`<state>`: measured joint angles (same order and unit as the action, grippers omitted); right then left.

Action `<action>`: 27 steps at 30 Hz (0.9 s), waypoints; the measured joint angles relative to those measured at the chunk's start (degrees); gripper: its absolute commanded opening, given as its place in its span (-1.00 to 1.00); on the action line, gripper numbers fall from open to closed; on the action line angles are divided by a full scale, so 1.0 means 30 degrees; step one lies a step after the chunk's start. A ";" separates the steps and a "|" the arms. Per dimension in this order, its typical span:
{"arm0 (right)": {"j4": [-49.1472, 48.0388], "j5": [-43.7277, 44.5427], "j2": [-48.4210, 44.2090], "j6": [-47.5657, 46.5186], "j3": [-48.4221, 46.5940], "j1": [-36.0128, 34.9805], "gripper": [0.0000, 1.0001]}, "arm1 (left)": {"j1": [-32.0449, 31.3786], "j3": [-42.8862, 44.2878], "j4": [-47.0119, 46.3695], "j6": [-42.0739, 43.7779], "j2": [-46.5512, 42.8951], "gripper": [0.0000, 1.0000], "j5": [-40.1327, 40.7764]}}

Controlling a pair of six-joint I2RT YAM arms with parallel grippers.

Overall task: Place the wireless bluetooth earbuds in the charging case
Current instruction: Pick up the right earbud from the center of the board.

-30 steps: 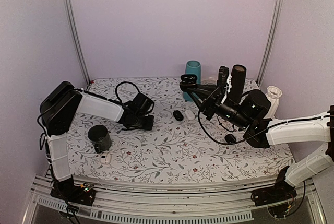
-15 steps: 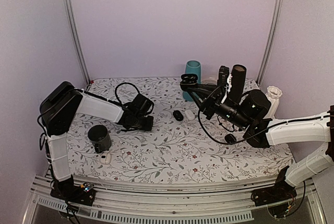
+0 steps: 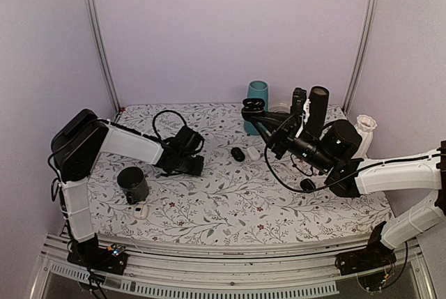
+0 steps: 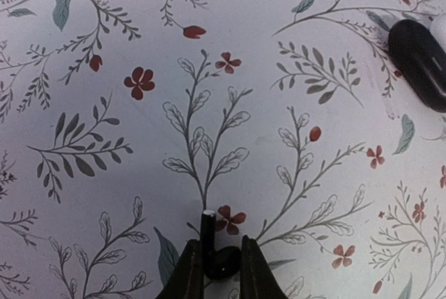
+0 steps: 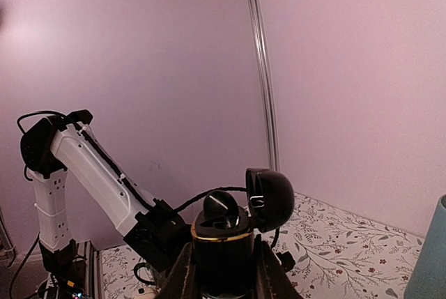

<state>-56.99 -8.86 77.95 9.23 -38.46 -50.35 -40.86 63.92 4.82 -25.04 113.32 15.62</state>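
My left gripper (image 4: 222,261) is shut on a tiny black earbud (image 4: 224,263) with a short stem, low over the floral cloth; it also shows in the top view (image 3: 192,165) left of centre. My right gripper (image 5: 223,261) is shut on the black charging case (image 5: 223,243) and holds it upright, raised above the table's back middle (image 3: 252,109). The case lid (image 5: 270,198) stands open to the right. A second earbud (image 5: 221,207) sits in the case's top, sticking up. The two grippers are well apart.
A slim black oval pod (image 3: 238,153) and a white pod (image 3: 253,152) lie mid-table; the black pod shows in the left wrist view (image 4: 418,62). A dark mug (image 3: 132,184), another white pod (image 3: 141,211), a teal cup (image 3: 258,95), a black cylinder (image 3: 318,107) and a small black object (image 3: 307,185) stand around.
My left gripper has edged slightly to the left with the earbud in it. The right arm with the open case has barely moved.
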 measured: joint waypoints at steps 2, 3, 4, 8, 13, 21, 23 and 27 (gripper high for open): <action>0.0000 0.0036 0.0000 0.0000 0.0058 0.0131 -0.94 | 0.0000 -0.0255 0.0066 0.0306 -0.0321 -0.79 -0.0197; 0.0000 0.0036 0.0000 0.0007 0.0095 0.0189 -0.94 | -0.0007 -0.0342 0.0066 0.0466 -0.0488 -0.79 -0.0328; 0.0000 0.0036 0.0000 0.0029 0.0138 0.0270 -0.94 | -0.0007 -0.0423 0.0066 0.0656 -0.0729 -0.79 -0.0495; 0.0000 0.0051 0.0007 0.0146 0.0335 0.0736 -0.94 | -0.0044 -0.0561 -0.0044 0.1639 -0.1945 -0.79 -0.1253; 0.0007 0.0015 0.0007 0.0219 0.0539 0.1319 -0.94 | -0.0160 -0.0991 -0.0401 0.3060 -0.3891 -0.79 -0.2528; 0.0036 -0.0539 0.0182 0.0284 0.0714 0.2098 -0.94 | -0.0882 -0.1129 -0.0634 0.5785 -0.6739 -0.76 -0.4211; 0.0066 -0.0729 0.0444 0.0284 0.0758 0.2157 -0.94 | -0.1020 -0.1195 -0.0714 0.6499 -0.7424 -0.76 -0.4583; 0.0146 -0.0874 0.1122 0.0284 0.0816 0.2178 -0.94 | -0.1362 -0.1253 -0.0648 0.7701 -0.8459 -0.76 -0.5085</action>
<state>-56.55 -11.49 81.32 10.09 -36.01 -43.81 -44.95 60.16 2.87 -1.93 87.94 0.36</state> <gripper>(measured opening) 0.196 0.139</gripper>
